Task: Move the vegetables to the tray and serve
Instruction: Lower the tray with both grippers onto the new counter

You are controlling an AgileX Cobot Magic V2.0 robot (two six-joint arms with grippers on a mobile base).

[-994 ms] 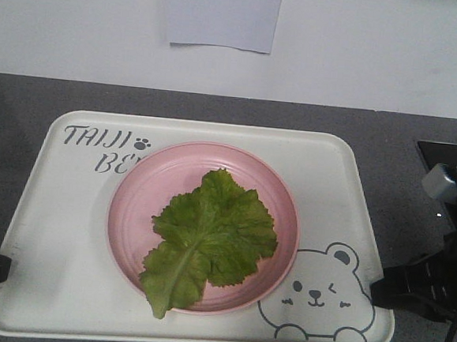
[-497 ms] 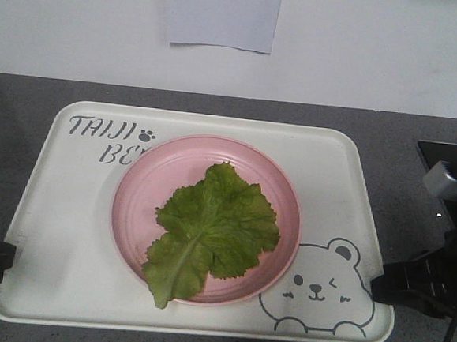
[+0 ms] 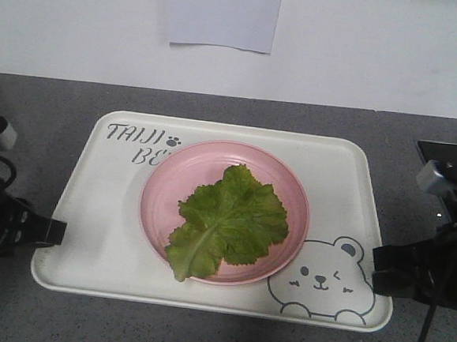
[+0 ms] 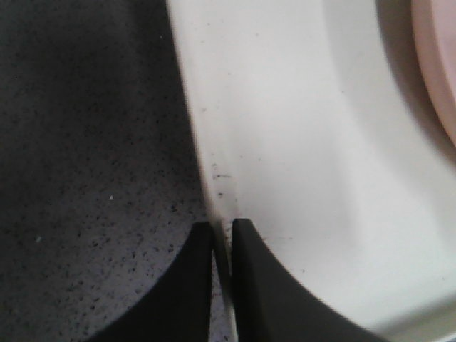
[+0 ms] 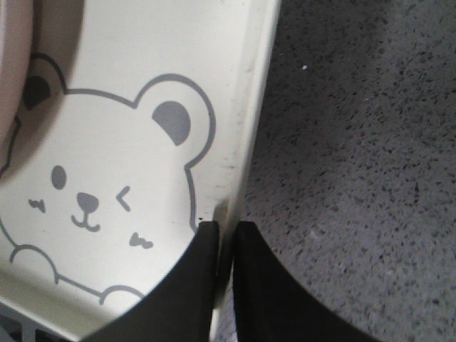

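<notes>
Lettuce (image 3: 231,221), a bright green ruffled leaf with a pale central rib, lies flat on a round pink plate (image 3: 162,205), its stem end hanging slightly over the plate's near rim. The plate sits near the middle of the cream-white tray (image 3: 98,216), covering the end of the grey "TAIJI BEAR" lettering (image 3: 142,142) at the tray's far left corner, while the winking bear drawing (image 3: 323,281) occupies the near right corner, its head partly tucked under the plate's edge. The tray rests on a dark grey speckled countertop (image 3: 52,98) and lies slightly skewed, its left side angled outward toward the near edge. The left gripper (image 3: 49,232) meets the tray at its near left rim; in the left wrist view its two black fingers (image 4: 260,285) are drawn narrow, pinching the thin tray rim (image 4: 203,142) between them, with the counter on one side and the tray floor on the other. The right gripper (image 3: 379,272) meets the tray at its near right rim just beside the bear; in the right wrist view its black fingers (image 5: 192,285) are likewise closed down on the tray edge (image 5: 256,92), the bear's ear and winking face just inside the rim. Behind the counter stands a white wall with a sheet of pale paper (image 3: 221,12) fixed to it, above the tray.
</notes>
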